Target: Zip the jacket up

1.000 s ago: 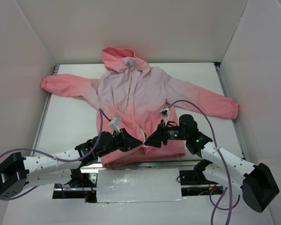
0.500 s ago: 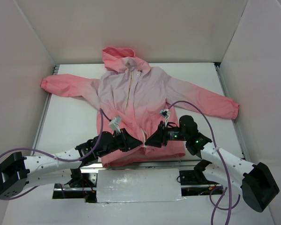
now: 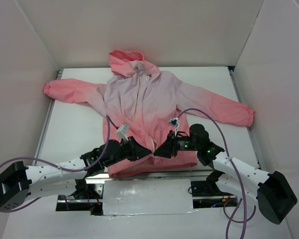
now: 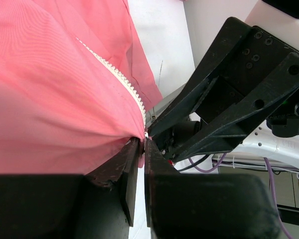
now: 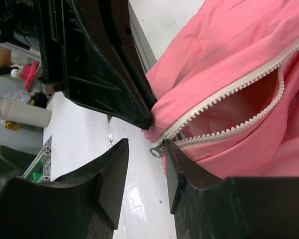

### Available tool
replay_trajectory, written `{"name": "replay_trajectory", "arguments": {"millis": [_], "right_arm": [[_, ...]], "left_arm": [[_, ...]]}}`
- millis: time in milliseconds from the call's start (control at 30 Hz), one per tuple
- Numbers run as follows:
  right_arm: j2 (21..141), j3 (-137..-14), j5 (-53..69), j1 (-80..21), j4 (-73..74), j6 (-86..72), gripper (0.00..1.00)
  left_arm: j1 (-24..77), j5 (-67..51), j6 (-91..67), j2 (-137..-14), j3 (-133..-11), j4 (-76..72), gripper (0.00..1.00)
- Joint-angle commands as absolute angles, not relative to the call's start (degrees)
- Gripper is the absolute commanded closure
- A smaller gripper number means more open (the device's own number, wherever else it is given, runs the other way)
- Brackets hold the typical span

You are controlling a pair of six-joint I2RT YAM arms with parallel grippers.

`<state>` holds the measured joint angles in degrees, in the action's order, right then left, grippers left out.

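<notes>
Coral-pink fabric fading to pale lilac at the chest is spread flat across the white table. The jacket fills the middle of the top view, with its hood at upper centre and its sleeves stretched toward the left and right edges. Both arms are brought together at the hem, in the lower centre of that frame.

The left gripper is seen closed to a thin slit in its wrist view, with the hem pinched between the jaws just at the foot of the cream-white zipper.

The right gripper is held narrowly open. In its wrist view the metal slider is seen in the gap between the fingers – not clamped, as far as can be told – and above it the two rows of teeth are parted.
</notes>
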<state>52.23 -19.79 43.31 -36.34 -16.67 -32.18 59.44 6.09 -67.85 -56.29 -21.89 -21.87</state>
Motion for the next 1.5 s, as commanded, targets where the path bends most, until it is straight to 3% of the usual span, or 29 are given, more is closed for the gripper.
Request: {"name": "replay_trajectory", "arguments": {"millis": [0, 133, 633, 867, 1133, 1467], "right_arm": [[52.0, -19.3, 41.4, -37.0, -18.2, -31.1, 0.57], [50.0, -19.5, 39.5, -37.1, -16.4, -30.9, 0.51], [38.1, -16.3, 29.0, -42.4, -8.5, -42.2, 0.48], [37.9, -15.4, 26.6, -47.3, -10.0, -52.2, 0.48], [36.7, -12.3, 19.6, -50.3, -11.6, -65.5, 0.39], [40.3, -9.4, 19.0, -50.5, -19.9, -69.3, 0.39]], "left_arm": [[59.4, 5.9, -68.3, -56.5, -24.3, -25.5, 1.0], [59.4, 5.9, -68.3, -56.5, -24.5, -25.4, 1.0], [59.4, 5.6, -68.3, -57.0, -24.8, -26.4, 1.0], [59.5, 5.4, -67.9, -57.2, -25.0, -26.9, 1.0], [59.4, 5.8, -67.9, -56.4, -24.8, -26.5, 1.0], [59.4, 5.4, -68.2, -56.8, -24.7, -27.3, 1.0]]}}
